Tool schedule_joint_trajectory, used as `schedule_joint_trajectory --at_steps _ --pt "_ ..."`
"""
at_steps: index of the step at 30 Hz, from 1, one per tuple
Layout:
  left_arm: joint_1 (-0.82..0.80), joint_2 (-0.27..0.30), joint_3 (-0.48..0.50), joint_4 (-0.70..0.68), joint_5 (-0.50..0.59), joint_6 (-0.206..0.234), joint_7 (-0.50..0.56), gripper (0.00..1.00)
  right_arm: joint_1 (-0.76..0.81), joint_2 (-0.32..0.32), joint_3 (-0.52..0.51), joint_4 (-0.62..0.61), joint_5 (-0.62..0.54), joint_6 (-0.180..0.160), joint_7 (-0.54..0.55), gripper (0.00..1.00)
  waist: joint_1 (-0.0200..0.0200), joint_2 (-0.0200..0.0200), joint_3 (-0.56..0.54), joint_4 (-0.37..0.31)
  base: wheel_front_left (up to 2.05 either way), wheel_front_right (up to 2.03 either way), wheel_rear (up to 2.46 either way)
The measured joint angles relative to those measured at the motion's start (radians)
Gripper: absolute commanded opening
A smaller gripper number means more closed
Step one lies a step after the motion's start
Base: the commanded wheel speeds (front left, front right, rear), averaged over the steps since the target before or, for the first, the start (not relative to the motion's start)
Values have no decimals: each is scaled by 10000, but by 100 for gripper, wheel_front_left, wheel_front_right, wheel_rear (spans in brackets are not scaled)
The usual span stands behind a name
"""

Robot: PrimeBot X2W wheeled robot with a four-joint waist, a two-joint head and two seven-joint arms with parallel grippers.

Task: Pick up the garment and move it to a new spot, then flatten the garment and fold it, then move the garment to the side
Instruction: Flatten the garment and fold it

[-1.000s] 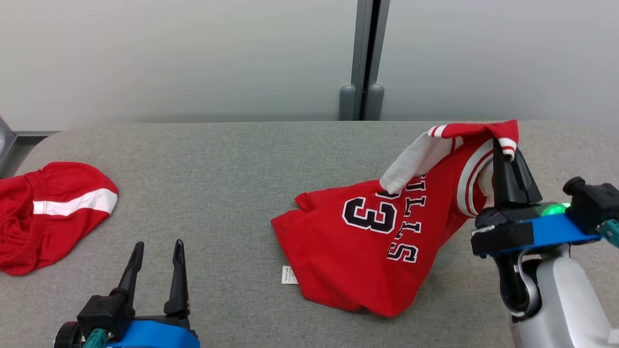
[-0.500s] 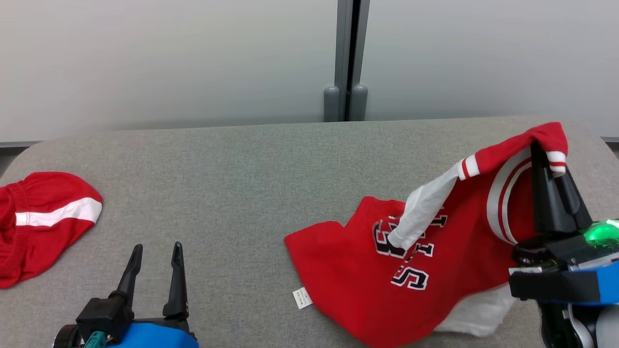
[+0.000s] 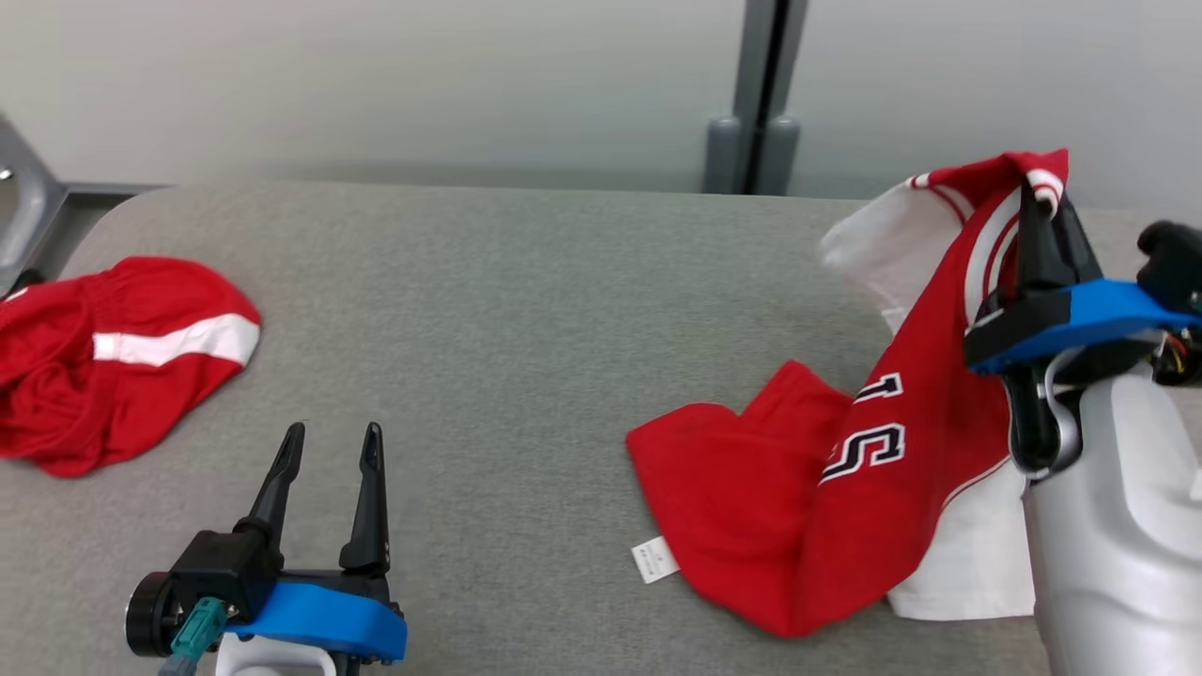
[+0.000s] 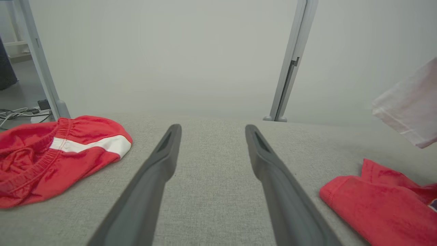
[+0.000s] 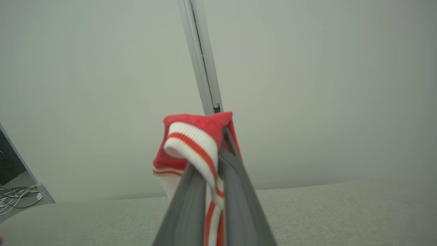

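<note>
The garment (image 3: 798,498) is a red jersey with black-and-white lettering and white sleeves. Its lower part lies crumpled on the grey table (image 3: 516,310) at the right, and its striped collar (image 5: 191,136) is lifted. My right gripper (image 3: 1033,192) is shut on that collar, and the cloth hangs down from the fingers (image 5: 235,177). The jersey's red hem (image 4: 375,201) and a hanging white sleeve (image 4: 409,106) appear at the right of the left wrist view. My left gripper (image 3: 333,434) stands open and empty over the table's front left, fingers (image 4: 164,160) spread.
Red shorts with a white stripe (image 3: 113,357) lie bunched at the table's left end. A grey post (image 3: 756,94) stands against the pale wall behind the table. A white label (image 3: 654,560) sticks out by the jersey's hem.
The head view has shifted. My right gripper has dragged the jersey rightward, so more cloth hangs and the number is folded out of sight. The left gripper stays open.
</note>
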Motion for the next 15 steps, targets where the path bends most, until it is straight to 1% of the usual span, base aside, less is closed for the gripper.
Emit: schedule_joint_trajectory --at_steps 3,6,7,8,11,15 --pt "-127 -10 -2 100 0 -77 -42 100 -890 6 -360 1210 -625 0 -535 0 -1 0 181 359 0 0 0" --pt "-219 -25 33 163 -2 -84 -56 100 -1570 10 -773 2069 -1081 0 -794 0 1 1 370 641 0 0 0" --pt "-221 -29 46 184 -2 -84 -58 100 -1730 8 -901 2286 -1208 0 -836 67 0 0 425 707 0 0 0" --pt "-231 -36 61 211 -2 -92 -59 100 -1871 6 -1026 2545 -1294 0 -869 100 0 1 467 770 0 0 0" --pt "-239 -54 127 276 -2 -94 -104 100 -2028 10 -951 2966 -1354 0 -901 100 0 2 506 830 0 0 0" --pt "-195 -71 213 343 -6 -69 -134 100 -1740 12 -382 2824 -1392 0 -915 100 -2 0 373 655 0 0 0"
